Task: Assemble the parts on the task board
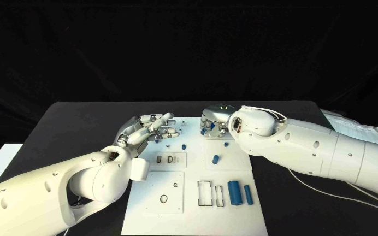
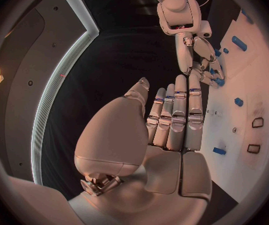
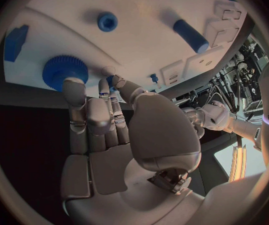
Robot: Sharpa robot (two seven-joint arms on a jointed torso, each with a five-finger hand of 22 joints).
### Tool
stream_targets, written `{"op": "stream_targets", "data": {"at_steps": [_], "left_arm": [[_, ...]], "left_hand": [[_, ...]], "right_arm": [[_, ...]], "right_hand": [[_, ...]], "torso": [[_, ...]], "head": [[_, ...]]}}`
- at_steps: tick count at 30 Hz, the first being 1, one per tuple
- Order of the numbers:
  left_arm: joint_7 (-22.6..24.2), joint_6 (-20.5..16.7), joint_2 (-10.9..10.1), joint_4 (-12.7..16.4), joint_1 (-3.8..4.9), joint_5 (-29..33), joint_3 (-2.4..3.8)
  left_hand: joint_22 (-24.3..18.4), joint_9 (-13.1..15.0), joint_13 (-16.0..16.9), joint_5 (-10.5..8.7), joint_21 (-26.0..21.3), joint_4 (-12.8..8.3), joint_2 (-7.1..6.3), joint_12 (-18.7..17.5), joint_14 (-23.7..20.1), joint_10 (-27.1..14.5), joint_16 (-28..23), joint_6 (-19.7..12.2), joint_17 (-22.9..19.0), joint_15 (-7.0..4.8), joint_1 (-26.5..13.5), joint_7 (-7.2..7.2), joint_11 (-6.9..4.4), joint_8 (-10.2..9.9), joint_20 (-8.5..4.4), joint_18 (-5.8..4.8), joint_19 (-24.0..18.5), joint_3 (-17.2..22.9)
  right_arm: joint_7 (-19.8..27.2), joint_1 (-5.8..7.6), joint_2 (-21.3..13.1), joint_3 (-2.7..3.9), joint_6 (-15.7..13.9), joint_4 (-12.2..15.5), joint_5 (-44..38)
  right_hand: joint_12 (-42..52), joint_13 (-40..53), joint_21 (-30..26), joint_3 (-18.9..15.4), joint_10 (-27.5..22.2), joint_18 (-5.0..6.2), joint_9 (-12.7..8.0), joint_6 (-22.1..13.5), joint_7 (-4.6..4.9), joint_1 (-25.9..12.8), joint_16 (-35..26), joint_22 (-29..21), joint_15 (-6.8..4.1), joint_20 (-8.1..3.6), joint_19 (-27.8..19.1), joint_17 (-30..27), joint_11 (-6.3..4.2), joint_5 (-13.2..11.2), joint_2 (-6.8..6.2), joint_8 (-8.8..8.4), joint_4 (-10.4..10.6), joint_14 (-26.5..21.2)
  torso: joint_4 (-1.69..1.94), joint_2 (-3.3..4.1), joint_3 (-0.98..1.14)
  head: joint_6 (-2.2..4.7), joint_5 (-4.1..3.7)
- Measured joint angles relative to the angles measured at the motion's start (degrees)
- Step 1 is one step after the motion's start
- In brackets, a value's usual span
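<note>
Task board: two blue cylinders at 5 o'clock; left hand fingers extended, empty; right hand fingers touching blue gear, grip unclear

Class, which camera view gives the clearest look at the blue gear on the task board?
The right wrist view: the blue gear is large there, teeth visible, with the right robot hand touching it. In the head view that hand hides most of it. The left wrist view shows only small blue bits.

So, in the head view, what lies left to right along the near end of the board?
Oval hole → wide outlined slot → narrow outlined slot → thick blue cylinder → thin blue cylinder.
</note>
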Motion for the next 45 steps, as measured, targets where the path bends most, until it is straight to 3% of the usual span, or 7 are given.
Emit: {"op": "stream_targets", "data": {"at_steps": [9,17,29,36,45], "left_arm": [[-0.02,0.04,-0.44,-0.40,0.00,0.00,0.00],[-0.02,0.13,-0.91,-0.42,0.01,0.00,0.00],[-0.04,0.45,-1.21,-0.11,0.17,0.00,0.01],[-0.08,0.58,-1.22,-0.14,0.31,0.00,0.01],[-0.12,0.64,-1.11,-0.27,0.34,0.00,0.01]], "left_hand": [[-0.05,0.00,0.00,0.00,-0.21,0.00,0.00,0.00,0.00,0.00,-0.23,0.00,0.07,0.00,0.00,0.00,0.00,-0.22,0.00,0.00,0.00,0.00],[-0.12,0.01,0.00,0.00,-0.48,-0.16,0.00,-0.23,-0.21,0.00,-0.39,0.00,0.21,0.20,0.00,0.00,0.00,-0.22,0.00,-0.01,0.00,-0.16],[-0.20,0.01,0.00,0.00,-0.48,-0.16,0.00,-0.22,-0.21,0.00,-0.66,0.00,0.26,0.20,0.00,0.00,0.00,-0.22,0.00,-0.01,0.00,-0.16],[-0.20,0.01,-0.01,0.00,-0.48,-0.16,0.00,-0.22,-0.21,0.00,-0.66,0.00,0.26,0.20,0.00,0.00,0.00,-0.21,0.00,-0.01,0.00,-0.16],[-0.27,0.01,-0.01,0.00,-0.48,-0.16,0.00,-0.22,-0.40,0.00,-0.66,0.00,0.35,0.39,0.00,0.00,0.00,-0.42,0.00,-0.01,0.00,-0.16]], "right_arm": [[-0.04,0.00,1.44,0.04,-7.09,-0.58,0.63],[-0.21,0.01,4.46,0.06,-10.07,-3.55,0.98],[-0.39,-0.32,9.33,0.04,-11.27,-8.86,1.23],[-0.33,-0.21,10.08,0.23,-11.67,-9.90,1.30],[-0.51,-0.33,10.36,0.16,-11.66,-10.23,1.28]], "right_hand": [[-0.38,-0.13,0.69,0.74,-0.13,0.01,0.00,0.00,0.00,0.43,0.22,0.73,0.00,0.03,-0.03,-0.06,0.13,0.00,-0.45,0.00,0.44,0.00],[-0.38,-0.20,0.90,0.97,-0.34,0.01,0.00,0.00,0.00,0.15,0.44,0.96,0.00,0.23,-0.24,0.01,0.34,-0.01,-0.69,-0.41,0.65,0.00],[-0.37,-0.20,1.33,1.09,-0.53,0.01,0.01,-0.03,0.00,-0.52,0.88,1.26,0.01,0.54,-0.55,0.25,0.53,-0.01,-1.07,-0.79,0.97,0.00],[-0.37,-0.19,1.33,1.09,-0.53,0.01,0.50,-0.13,0.08,-0.52,0.88,1.32,0.01,0.54,-0.55,0.42,0.53,0.20,-1.08,-1.09,0.97,0.00],[-0.37,-0.19,1.48,1.25,-0.53,0.01,0.50,-0.31,0.08,-0.74,1.07,1.36,0.01,0.53,-0.55,0.52,0.53,0.21,-1.30,-1.01,1.13,0.00]], "torso": [[0.10,0.12,-0.04],[0.19,0.30,-0.08],[0.77,0.80,-0.11],[1.12,1.04,-0.19],[1.15,1.22,-0.23]], "head": [[0.51,0.19],[0.71,0.44],[0.60,0.21],[0.41,0.10],[0.32,-0.08]]}}
